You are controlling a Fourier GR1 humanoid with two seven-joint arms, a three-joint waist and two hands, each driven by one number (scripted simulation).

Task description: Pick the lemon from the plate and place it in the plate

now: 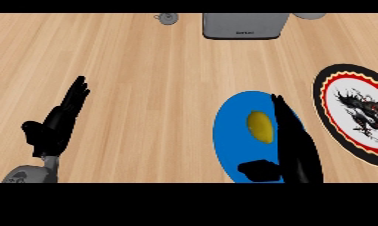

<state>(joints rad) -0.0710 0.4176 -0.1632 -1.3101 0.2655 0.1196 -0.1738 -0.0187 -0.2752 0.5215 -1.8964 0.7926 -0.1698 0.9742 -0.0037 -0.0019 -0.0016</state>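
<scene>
**Lemon not yet lifted**

The right hand (pixel 295 145) is nearest, over the blue plate (pixel 229 135) at the counter's near right edge. Its fingers are straight and its thumb stands apart, holding nothing. The lemon (pixel 260 126) lies on that plate just left of the fingers, perhaps touching them (the gap is hard to judge). It is a small, smooth, yellow oval. Grasp, lift and transfer to the patterned plate (pixel 325 115) at the right edge all remain. The left hand (pixel 55 125) rests open near the left edge.

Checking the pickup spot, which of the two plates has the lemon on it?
The plain blue plate holds the lemon, beside the right hand; the patterned plate at the right edge does not.
</scene>
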